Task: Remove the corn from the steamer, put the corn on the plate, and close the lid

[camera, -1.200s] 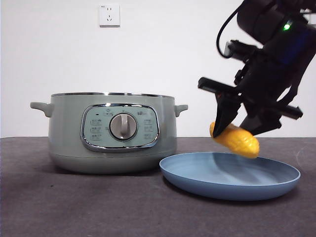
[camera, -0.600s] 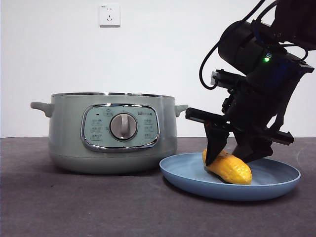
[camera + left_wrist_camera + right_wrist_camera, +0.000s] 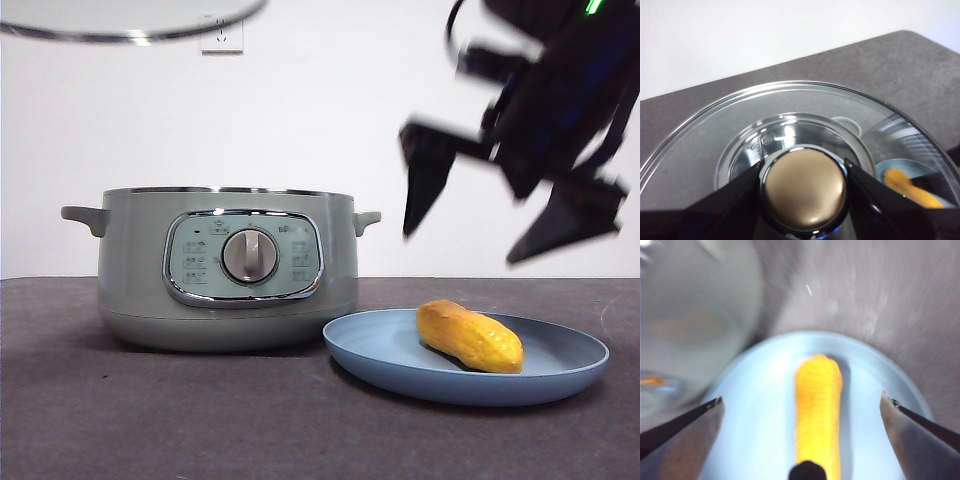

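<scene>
Holding the lid (image 3: 790,150) by its round knob (image 3: 805,189), my left gripper (image 3: 805,200) has its jaws clamped on either side of that knob, keeping the glass dome raised above the steamer (image 3: 228,270) so the pot mouth is clear. In the front view only the lid's chrome rim shows at the top edge. My right gripper (image 3: 500,215) hangs above the plate (image 3: 560,375) with jaws spread wide and empty. The corn (image 3: 470,336) lies on its side in the plate, apart from both jaws. The corn is stubby, tapered and finely ridged; the plate is shallow, smooth, light blue. The steamer is matte sage green with a chrome-framed panel, standing just beside the plate on the dark surface (image 3: 150,420). Judged remaining: closing the lid.
</scene>
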`<state>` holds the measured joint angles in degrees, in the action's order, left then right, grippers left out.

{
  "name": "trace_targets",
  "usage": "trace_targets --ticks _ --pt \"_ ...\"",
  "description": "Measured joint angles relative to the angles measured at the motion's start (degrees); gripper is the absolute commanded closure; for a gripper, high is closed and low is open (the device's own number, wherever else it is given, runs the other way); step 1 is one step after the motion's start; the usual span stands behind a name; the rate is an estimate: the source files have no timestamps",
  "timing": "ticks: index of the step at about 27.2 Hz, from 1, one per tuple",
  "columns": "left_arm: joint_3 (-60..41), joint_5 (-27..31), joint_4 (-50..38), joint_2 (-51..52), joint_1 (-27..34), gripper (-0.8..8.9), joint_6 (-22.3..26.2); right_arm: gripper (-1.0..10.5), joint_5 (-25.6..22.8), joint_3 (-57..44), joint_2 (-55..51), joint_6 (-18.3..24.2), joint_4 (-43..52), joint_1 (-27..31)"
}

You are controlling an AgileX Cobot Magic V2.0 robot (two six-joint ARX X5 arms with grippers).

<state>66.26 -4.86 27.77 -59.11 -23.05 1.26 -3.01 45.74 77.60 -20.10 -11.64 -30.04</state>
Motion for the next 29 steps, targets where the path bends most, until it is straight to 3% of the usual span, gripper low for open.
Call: trace_targets --ticks 7,13,22,29 --pt "0.0 -0.04 -13.31 -12.68 0.0 8.23 1.25 3.8 -0.24 0.0 -20.06 1.99 -11.21 0.0" --pt "-0.02 -1.03 -16.72 -19.87 0.0 8.23 1.31 3.8 -1.62 0.0 -29.46 2.14 -18.18 0.0" --pt "-0.04 -1.31 -23.98 -25.77 0.0 8.23 1.73 3.8 -1.68 0.0 -34.71 2.14 -27.47 0.0" --pt "-0.04 -1.25 -24.87 -29.77 0.0 8.23 2.67 3.8 -1.68 0.0 -35.21 2.12 -27.96 0.0"
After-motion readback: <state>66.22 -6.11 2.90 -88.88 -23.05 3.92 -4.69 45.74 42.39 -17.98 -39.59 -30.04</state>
